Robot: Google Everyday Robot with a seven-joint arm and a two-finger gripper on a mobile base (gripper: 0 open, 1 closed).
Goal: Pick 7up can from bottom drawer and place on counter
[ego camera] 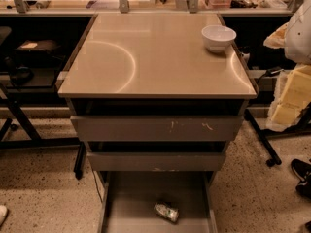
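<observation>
One silver-green 7up can point(166, 211), lying in bottom drawer point(136, 194), open claw at right edge

You have a small round glossy white bowl point(218, 37) upper right of centre. Lower down runs a flat grey metal drawer front with pale scratch marks point(156, 128). At the right edge is the pale yellow gripper, above a black shoe point(301, 169) on speckled beige floor point(43, 188).

Bottom drawer point(141, 198): stood open to access from above; thin side walls flanked it, a grey drawer front point(155, 161) bounded its rear. 7up can point(166, 211) lay on its floor. Counter point(146, 57): broad free surface; white bowl point(218, 37) occupied far right corner. Gripper: open, in view at the right edge.
</observation>
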